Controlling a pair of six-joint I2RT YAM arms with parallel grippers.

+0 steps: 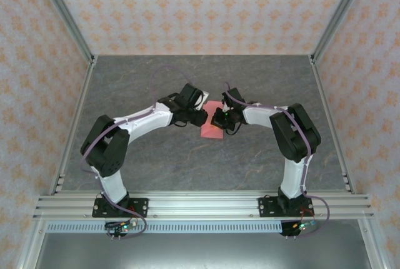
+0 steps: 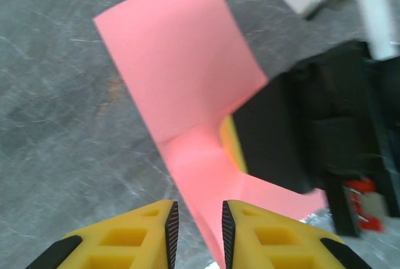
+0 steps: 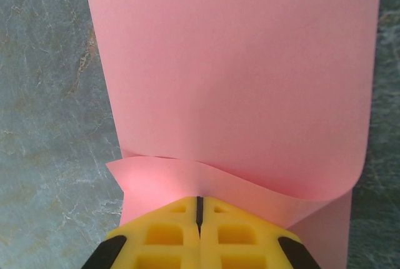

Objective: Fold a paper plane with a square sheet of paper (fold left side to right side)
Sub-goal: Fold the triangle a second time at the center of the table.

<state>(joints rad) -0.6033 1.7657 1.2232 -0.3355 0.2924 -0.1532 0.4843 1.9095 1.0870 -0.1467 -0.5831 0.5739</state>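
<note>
The right end effector [image 3: 199, 201] pinches the square sheet of paper [image 3: 231, 81]; the left end effector [image 2: 199, 213] stands spread.

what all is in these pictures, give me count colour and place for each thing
square sheet of paper: 1, salmon pink, mid-table between the grippers, bent and partly lifted
table: 1, grey marbled, under everything
walls: 3, pale with orange motifs, around the table
frame rails: several, silver, near edge, carrying the arm bases
arms: 2, white and black, bent inward toward the paper
left gripper: 1, yellow fingers, jaws apart, paper's corner in the gap
right gripper: 1, yellow fingers, shut on the paper's middle
</note>
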